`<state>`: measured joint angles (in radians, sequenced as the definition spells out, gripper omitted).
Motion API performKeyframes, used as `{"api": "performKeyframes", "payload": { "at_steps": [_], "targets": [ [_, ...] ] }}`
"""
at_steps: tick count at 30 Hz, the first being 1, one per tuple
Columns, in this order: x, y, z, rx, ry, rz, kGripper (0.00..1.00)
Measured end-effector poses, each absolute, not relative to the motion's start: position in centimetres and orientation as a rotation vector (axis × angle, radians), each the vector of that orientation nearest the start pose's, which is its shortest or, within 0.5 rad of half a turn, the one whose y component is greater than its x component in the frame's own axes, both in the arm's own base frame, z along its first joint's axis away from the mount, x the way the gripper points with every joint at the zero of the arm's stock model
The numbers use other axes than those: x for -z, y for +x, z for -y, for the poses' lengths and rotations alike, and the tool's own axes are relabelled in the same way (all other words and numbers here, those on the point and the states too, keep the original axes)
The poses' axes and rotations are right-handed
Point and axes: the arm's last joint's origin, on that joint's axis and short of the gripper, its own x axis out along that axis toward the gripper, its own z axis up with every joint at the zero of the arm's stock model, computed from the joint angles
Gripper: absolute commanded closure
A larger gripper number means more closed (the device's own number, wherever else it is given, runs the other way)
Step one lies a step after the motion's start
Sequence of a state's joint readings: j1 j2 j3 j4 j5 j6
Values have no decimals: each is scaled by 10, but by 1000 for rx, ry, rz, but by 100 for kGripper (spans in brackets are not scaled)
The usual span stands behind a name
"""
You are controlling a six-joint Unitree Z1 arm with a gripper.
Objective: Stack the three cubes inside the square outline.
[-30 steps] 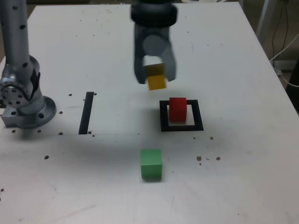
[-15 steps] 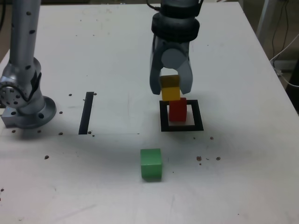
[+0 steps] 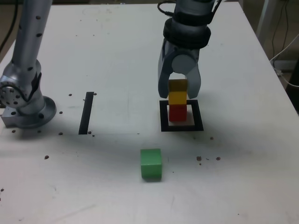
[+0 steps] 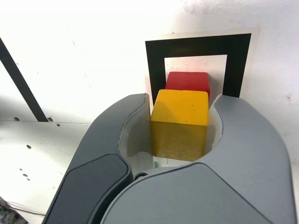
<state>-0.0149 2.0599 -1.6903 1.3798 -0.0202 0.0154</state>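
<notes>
My gripper (image 3: pixel 178 92) is shut on the yellow cube (image 3: pixel 177 96), (image 4: pixel 180 122), gripping it by two opposite sides. The yellow cube sits right over the red cube (image 3: pixel 177 112), (image 4: pixel 188 82); whether the two touch I cannot tell. That red cube stands inside the black square outline (image 3: pixel 164 125), (image 4: pixel 154 67). Nearer the table's front edge, the green cube (image 3: pixel 151 164) lies alone on the white table, well clear of the gripper.
A straight black tape strip (image 3: pixel 86 112), (image 4: pixel 18 82) lies towards the exterior view's left of the outline. The arm's grey base (image 3: pixel 23 100) stands at the far left of that view. Cables (image 3: pixel 286 46) hang off the table's right edge.
The gripper has carried the yellow cube towards the exterior view's right and downward, from beside the outline to directly above the red cube.
</notes>
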Motion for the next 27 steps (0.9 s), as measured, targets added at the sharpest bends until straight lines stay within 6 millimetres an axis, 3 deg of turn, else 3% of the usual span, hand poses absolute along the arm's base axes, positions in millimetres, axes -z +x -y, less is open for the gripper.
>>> {"api": "performKeyframes", "payload": {
  "at_steps": [27],
  "targets": [
    [-263, 371, 8, 36, -4, -1774, 92]
  ]
}}
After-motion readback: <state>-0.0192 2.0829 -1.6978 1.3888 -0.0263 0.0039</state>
